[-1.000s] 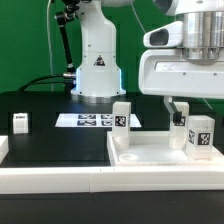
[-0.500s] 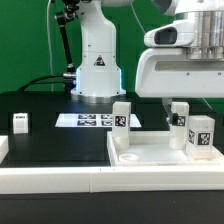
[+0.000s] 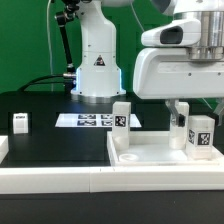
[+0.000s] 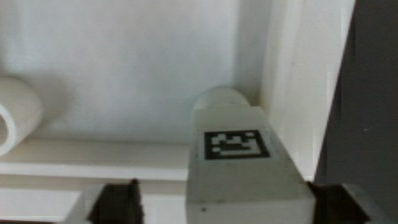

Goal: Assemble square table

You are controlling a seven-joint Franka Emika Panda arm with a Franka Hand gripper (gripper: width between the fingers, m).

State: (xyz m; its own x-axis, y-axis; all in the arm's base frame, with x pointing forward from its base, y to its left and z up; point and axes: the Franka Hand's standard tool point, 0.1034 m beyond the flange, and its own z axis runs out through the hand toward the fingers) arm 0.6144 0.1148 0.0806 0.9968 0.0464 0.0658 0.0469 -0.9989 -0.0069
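Observation:
The white square tabletop (image 3: 150, 152) lies rim up at the front of the exterior view's right. Three white tagged legs stand on it: one at its far left corner (image 3: 122, 116), one at the right (image 3: 201, 136), and one (image 3: 181, 120) under my gripper (image 3: 181, 110). In the wrist view this leg (image 4: 235, 150) stands in a corner of the tabletop (image 4: 125, 60) by the raised rim. My gripper (image 4: 226, 205) is open and straddles it, with a gap on one side. A fourth leg (image 3: 20, 122) lies loose at the left.
The marker board (image 3: 88, 120) lies flat in front of the robot base (image 3: 98, 60). A long white rail (image 3: 50, 181) borders the front of the black surface. A rounded white part (image 4: 15, 110) shows at the edge of the wrist view.
My gripper has shifted a little toward the exterior view's left and settled around the leg beneath it. The legs and tabletop have not moved.

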